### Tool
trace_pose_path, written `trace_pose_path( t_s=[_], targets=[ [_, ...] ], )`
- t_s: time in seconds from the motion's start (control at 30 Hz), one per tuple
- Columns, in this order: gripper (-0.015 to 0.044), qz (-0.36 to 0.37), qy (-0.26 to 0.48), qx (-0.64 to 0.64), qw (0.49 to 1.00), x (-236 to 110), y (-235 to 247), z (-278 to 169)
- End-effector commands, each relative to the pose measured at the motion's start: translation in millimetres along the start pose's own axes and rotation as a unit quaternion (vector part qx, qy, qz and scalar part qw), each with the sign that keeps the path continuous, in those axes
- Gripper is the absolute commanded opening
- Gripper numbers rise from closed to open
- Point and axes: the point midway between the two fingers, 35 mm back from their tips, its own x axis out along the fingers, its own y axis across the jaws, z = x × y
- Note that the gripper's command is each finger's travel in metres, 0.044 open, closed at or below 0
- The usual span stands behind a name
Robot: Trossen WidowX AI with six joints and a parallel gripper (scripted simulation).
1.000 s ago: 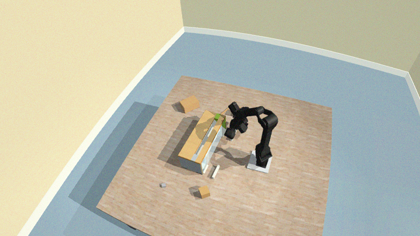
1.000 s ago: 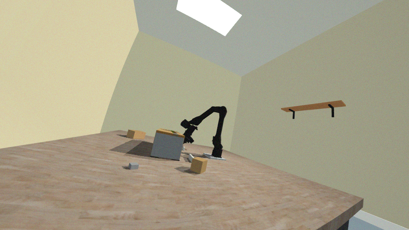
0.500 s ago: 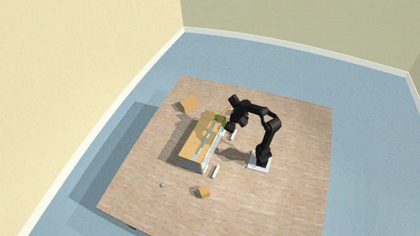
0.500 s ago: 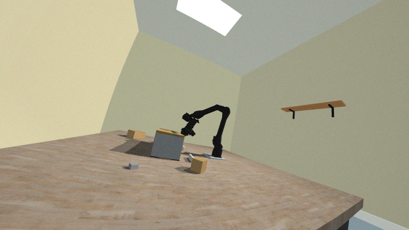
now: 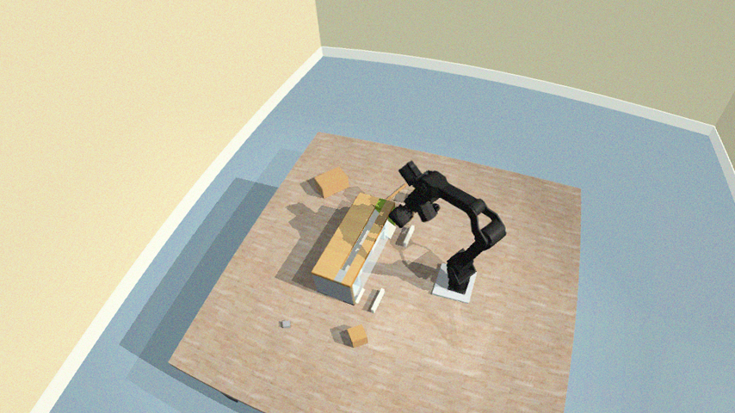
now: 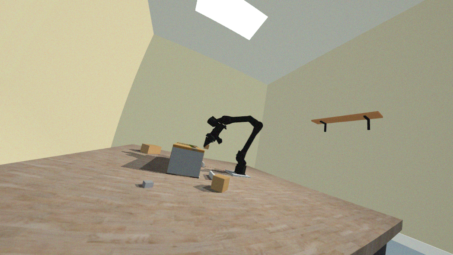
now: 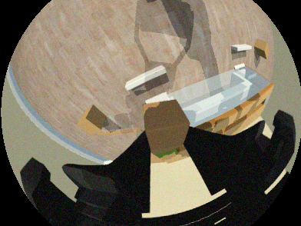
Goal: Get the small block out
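The wooden table (image 5: 453,346) is seen from the top view as a broad slab on a blue floor, with the long clear-fronted box (image 5: 342,247) lying near its middle, running from about 7 o'clock to 1 o'clock. The black arm (image 5: 474,216) is planted on a white base plate (image 5: 439,289) at roughly 4 o'clock of the box and is bent over toward the box's far end. The gripper (image 7: 165,143) is partly closed and is clamped on the small tan block (image 7: 165,122), which is pressed between the two dark fingers in the wrist view. In the exterior view the block (image 6: 206,146) is held in the air just off the box's top edge at its 3 o'clock side, above the table and apart from it. A green patch (image 5: 382,204) is visible on the box top near that end. Wide bare tabletop is left at 5 o'clock of the base, toward the near edge. A larger tan box (image 5: 332,181) sits at 11 o'clock of the clear-fronted box, a tan cube (image 5: 357,335) at 6 o'clock, two white bars (image 5: 375,299) along the front, and a small grey cube (image 5: 286,324) at 7 o'clock.
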Motion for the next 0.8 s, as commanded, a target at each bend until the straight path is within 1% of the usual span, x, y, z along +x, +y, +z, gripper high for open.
trace_pose_path(
  t_s=[0.0, 0.1, 0.17, 0.77],
  targets=[
    [0.0, 0.017, 0.012, 0.035, 0.999, -20, -3, 0],
    [0.0, 0.029, 0.022, 0.066, 0.997, -35, -5, 2],
    [0.0, 0.032, 0.025, 0.074, 0.996, -39, -5, 3],
    [0.0, 0.032, 0.025, 0.074, 0.996, -39, -5, 3]
  ],
)
